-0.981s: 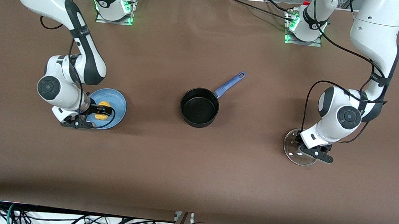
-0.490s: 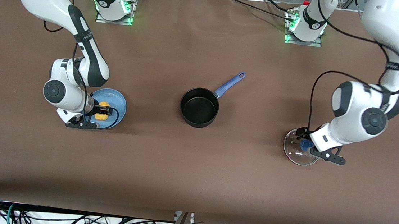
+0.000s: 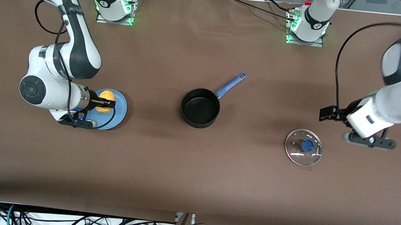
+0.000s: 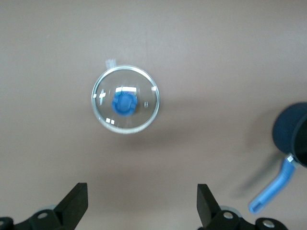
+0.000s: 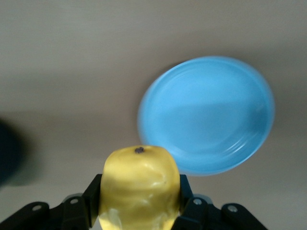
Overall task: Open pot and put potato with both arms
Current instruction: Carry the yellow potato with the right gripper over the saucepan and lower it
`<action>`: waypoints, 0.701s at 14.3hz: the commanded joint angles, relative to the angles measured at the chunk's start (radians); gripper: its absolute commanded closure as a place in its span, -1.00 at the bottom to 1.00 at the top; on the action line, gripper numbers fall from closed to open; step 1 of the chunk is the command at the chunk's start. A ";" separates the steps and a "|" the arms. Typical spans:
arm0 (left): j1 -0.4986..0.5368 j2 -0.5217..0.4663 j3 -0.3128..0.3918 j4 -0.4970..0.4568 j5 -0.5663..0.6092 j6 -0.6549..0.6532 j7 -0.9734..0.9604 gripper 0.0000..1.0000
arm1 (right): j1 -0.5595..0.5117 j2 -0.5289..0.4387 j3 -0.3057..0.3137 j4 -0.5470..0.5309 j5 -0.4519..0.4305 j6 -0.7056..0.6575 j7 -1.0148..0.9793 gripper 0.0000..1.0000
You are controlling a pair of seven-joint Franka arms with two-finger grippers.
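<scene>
Two arms are working over the brown table [image 3: 194, 177] in the front view. The right gripper [image 3: 102, 105] is clamping the yellow potato [image 3: 104, 105] between its fingers and hanging in the air over the blue plate [image 3: 117, 112], which is lying toward the right arm's end of the table. The open black pot [image 3: 200, 107] is sitting at the table's middle, its blue handle [image 3: 230, 85] pointing toward one o'clock. The glass lid [image 3: 303, 147] with its blue knob [image 3: 306, 145] is lying flat toward the left arm's end, at about four o'clock from the pot and well apart from it. The left gripper [image 3: 327, 113] is hanging in the air at roughly one o'clock from the lid, touching nothing. In the left wrist view, the left gripper's fingers [image 4: 74, 204] are standing wide apart with nothing between them, while the lid [image 4: 125, 99] is resting on the table below and the pot's rim [image 4: 291, 132] and handle [image 4: 272, 190] are showing at the picture's edge. In the right wrist view, the black fingers [image 5: 92, 200] are pressing both sides of the potato [image 5: 139, 187], and the plate [image 5: 207, 115] is lying bare beneath it.
</scene>
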 commanded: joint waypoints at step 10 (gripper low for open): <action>0.039 -0.092 -0.031 0.080 0.054 -0.165 -0.097 -1.00 | 0.408 0.259 0.002 0.185 0.122 0.376 0.868 0.15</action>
